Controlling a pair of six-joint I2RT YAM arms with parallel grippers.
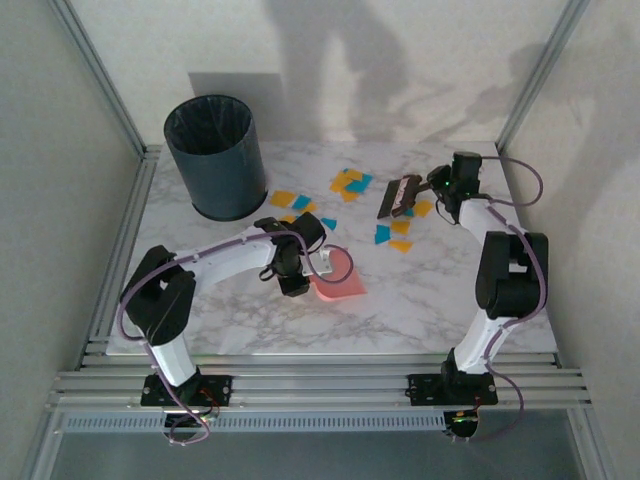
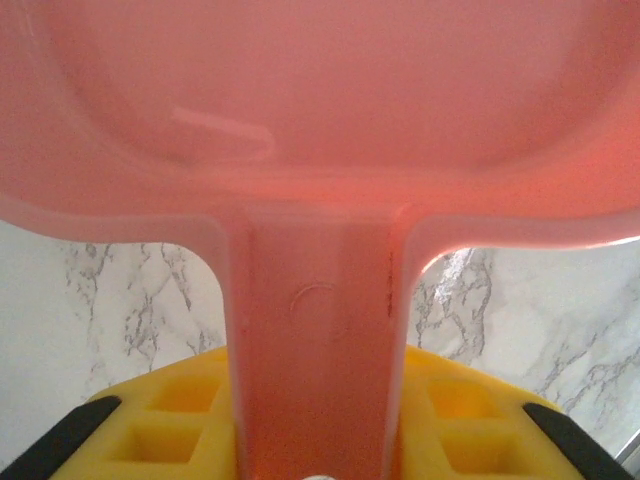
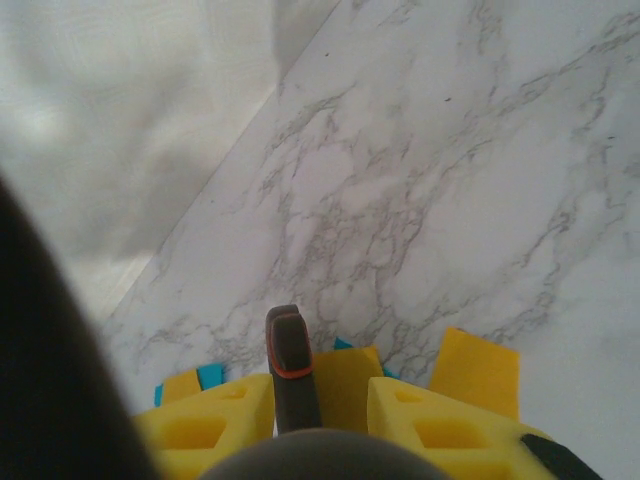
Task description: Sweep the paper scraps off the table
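Top external view: two arms are shown over a white, grey-veined surface [image 1: 430, 300] edged by aluminium rails. The paper scraps [image 1: 350, 183], orange-yellow and teal-blue, are scattered across the far middle of the surface, from near a dark bin [image 1: 215, 155] at far left to a dark brush [image 1: 398, 196] at right. Several scraps are seen just beside the brush, on its near side and to its right. A pink dustpan [image 1: 338, 285] is placed near the middle of the surface, on the near side of the scraps and just beside the nearest of them.

Left wrist view: the left fingers [image 2: 170, 425], yellow-padded, are clamped on the dustpan's handle, which is gripped between them; the pan is extended away from the camera above the marble.

Right wrist view: the right fingers [image 3: 430, 430] are clamped on the brush's dark handle, which is ringed in red-orange. Orange-yellow and teal scraps are seen lying flat on the surface just beyond the pads.
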